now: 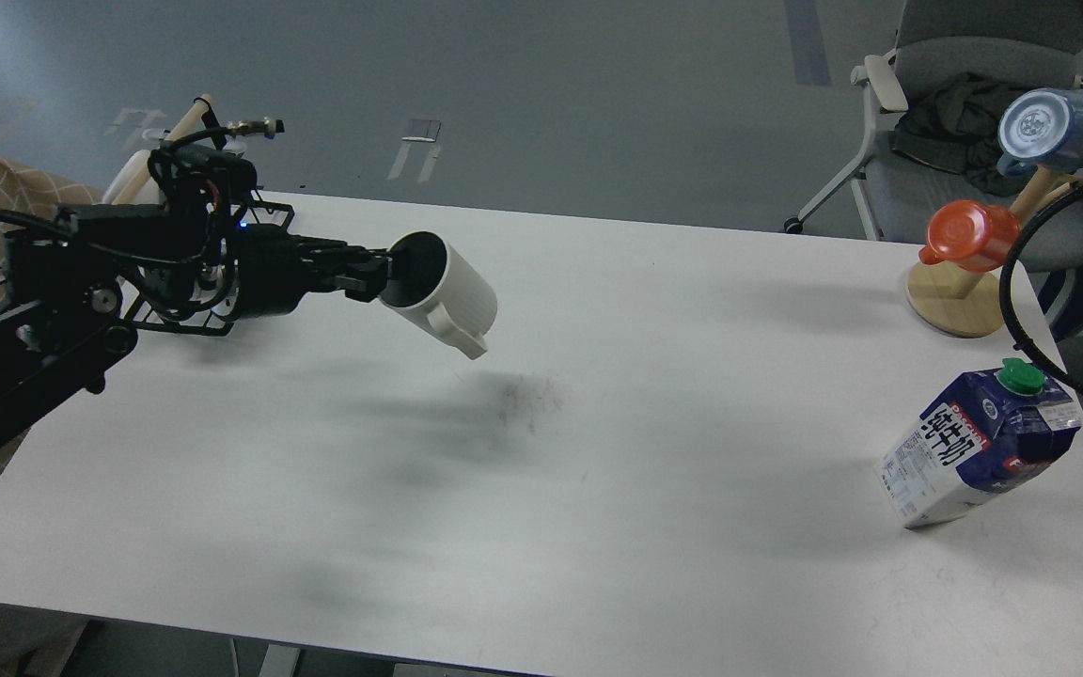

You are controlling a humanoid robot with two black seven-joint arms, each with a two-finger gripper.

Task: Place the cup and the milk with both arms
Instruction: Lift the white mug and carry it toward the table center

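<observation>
My left gripper (380,278) is shut on the rim of the off-white ribbed cup (447,293). It holds the cup in the air above the left-centre of the white table (598,527), tipped on its side with the dark opening facing my arm and the handle pointing down. The milk carton (979,445), navy and white with a green cap, stands near the table's right edge. My right gripper is out of view; only its black cable (1021,291) shows at the right edge.
A black wire rack (259,212) with a wooden bar stands at the table's back left, mostly behind my left arm. A wooden mug tree (960,296) at the back right carries an orange mug (965,235) and a blue mug (1054,127). A grey chair (936,56) stands behind.
</observation>
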